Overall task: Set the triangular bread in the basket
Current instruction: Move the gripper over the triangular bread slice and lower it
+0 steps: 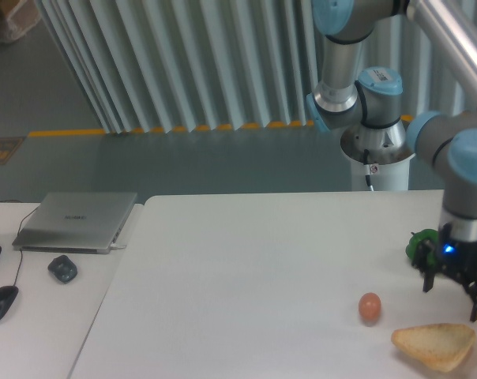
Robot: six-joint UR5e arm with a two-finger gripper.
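One triangular bread (434, 345) lay on the white bench (246, 276) just below the gripper (452, 294), whose fingers hung spread apart and empty above it. One brown egg (369, 306) sat to its left, one green pepper (419, 241) partly hidden behind it; ribbed grey panels formed the backdrop.

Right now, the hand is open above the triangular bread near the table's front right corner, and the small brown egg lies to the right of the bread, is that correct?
Not quite: the camera view shows the egg lying to the left of the triangular bread, not the right. The rest holds: the hand hangs open above the bread near the table's front right corner.
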